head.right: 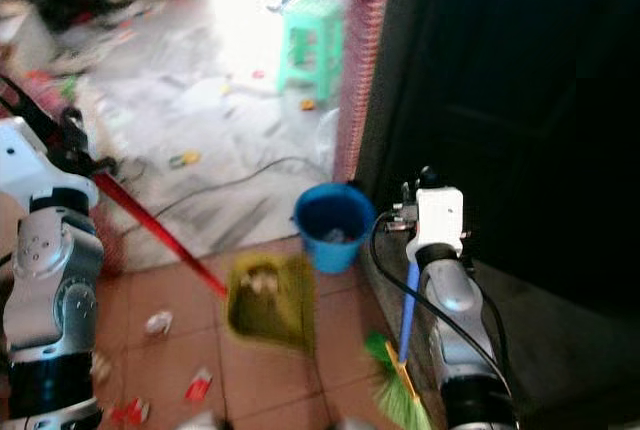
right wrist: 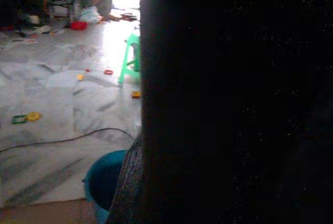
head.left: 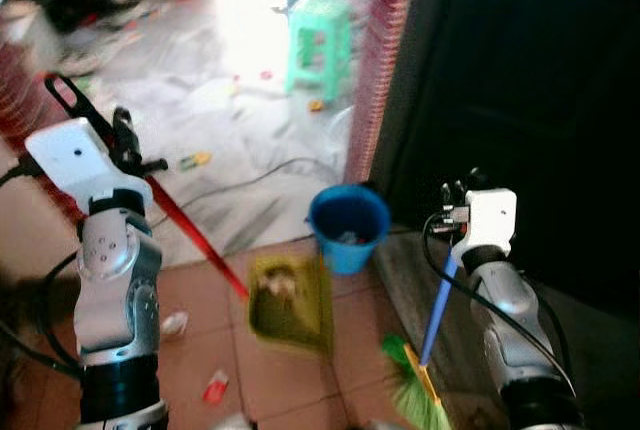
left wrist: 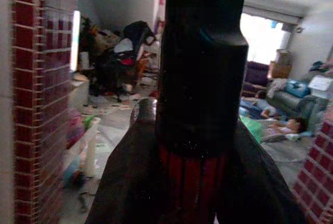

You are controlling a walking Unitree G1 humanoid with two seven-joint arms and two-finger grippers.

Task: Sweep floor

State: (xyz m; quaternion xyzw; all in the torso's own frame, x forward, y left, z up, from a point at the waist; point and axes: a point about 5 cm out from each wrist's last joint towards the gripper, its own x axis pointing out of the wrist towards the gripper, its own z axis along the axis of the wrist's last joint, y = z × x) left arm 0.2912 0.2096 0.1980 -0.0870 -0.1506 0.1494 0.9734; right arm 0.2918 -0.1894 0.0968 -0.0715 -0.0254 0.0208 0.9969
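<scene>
Right, down on the terracotta tile floor the robot stands by a dark doorway, with pale marble floor beyond and a green plastic stool further off. Next in size, the blue bucket sits at the edge of the tiles, and just beside it the yellow-green dustpan is held off the floor, mouth up with a little debris in it. Its long red handle runs up to the left gripper, whose fingers look clamped around the dark grip end. Over on the right, the right gripper seems closed on the blue broom handle, though its fingers are hard to read, and the green broom head rests on the tiles below. Both tools look light and stiff, the bristles soft and springy, so a firm hold high on each shaft should steer them well; plastic handles can twist in the grasp. Smallest now: scraps of red and white litter lie near the left arm, well apart from the dustpan, not yet swept in.
</scene>
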